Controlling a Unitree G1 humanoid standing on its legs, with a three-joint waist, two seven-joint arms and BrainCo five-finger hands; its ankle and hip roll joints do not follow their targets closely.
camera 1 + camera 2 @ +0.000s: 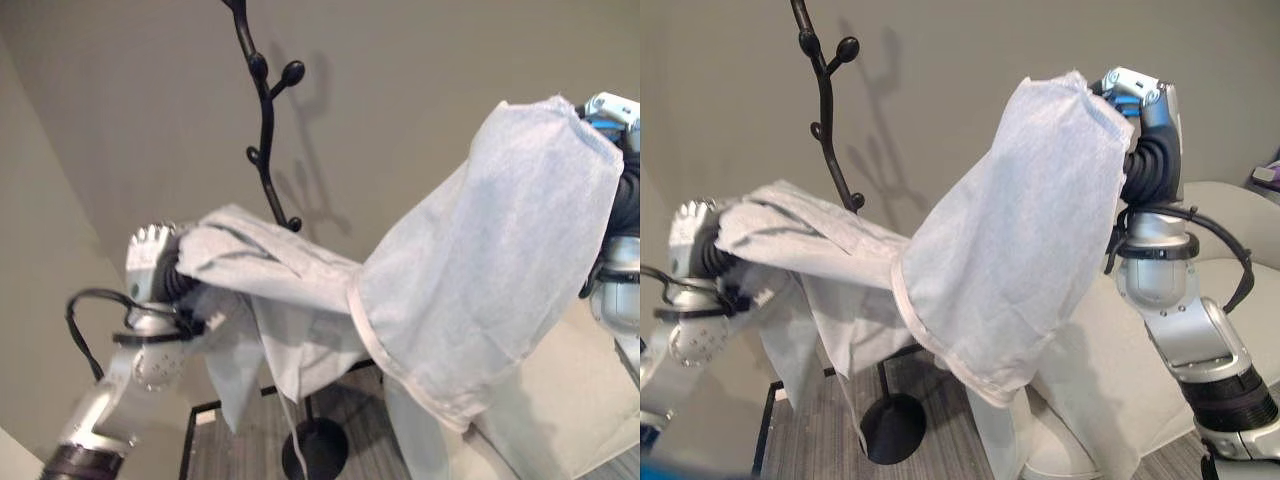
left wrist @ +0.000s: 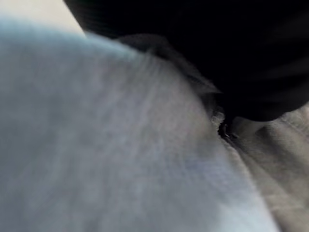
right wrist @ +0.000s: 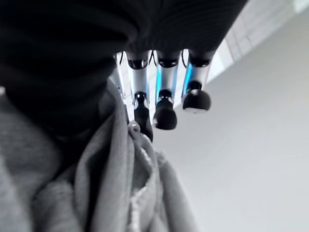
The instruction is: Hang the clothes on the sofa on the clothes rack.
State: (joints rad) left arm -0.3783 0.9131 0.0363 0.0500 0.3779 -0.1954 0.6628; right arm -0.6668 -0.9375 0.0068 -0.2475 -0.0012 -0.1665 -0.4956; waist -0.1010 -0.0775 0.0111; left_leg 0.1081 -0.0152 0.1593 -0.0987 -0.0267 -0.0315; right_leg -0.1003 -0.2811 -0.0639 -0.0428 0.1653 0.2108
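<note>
You've got one garment (image 1: 1010, 250) in play here, a pale grey-white thing of thin fabric, and it's up in the air, stretched between both hands in front of the coat rack (image 1: 830, 130).

Your right hand (image 1: 1137, 100) is raised high on the right, with the big sleeve-like end of the garment draped over it and hanging down like a bag with a hemmed edge at the bottom. In the right wrist view the fingers (image 3: 165, 116) are curled downward with cloth bunched up against the palm and thumb side, so that hand is pinching the fabric.

Your left hand (image 1: 152, 252) sits lower on the left, and the other end of the garment is wrapped over it. In the left wrist view the cloth covers the fingers, so you can't tell whether they're clamped or loose.

There's one rack: a black, branch-shaped pole with knobby pegs and a round base on the floor. The middle of the garment sags across in front of the pole, just below its lower pegs; whether it's touching one is hard to say. Nothing is hooked on the upper pegs.

One sofa (image 1: 1230, 215), cream coloured, shows behind the right arm.
</note>
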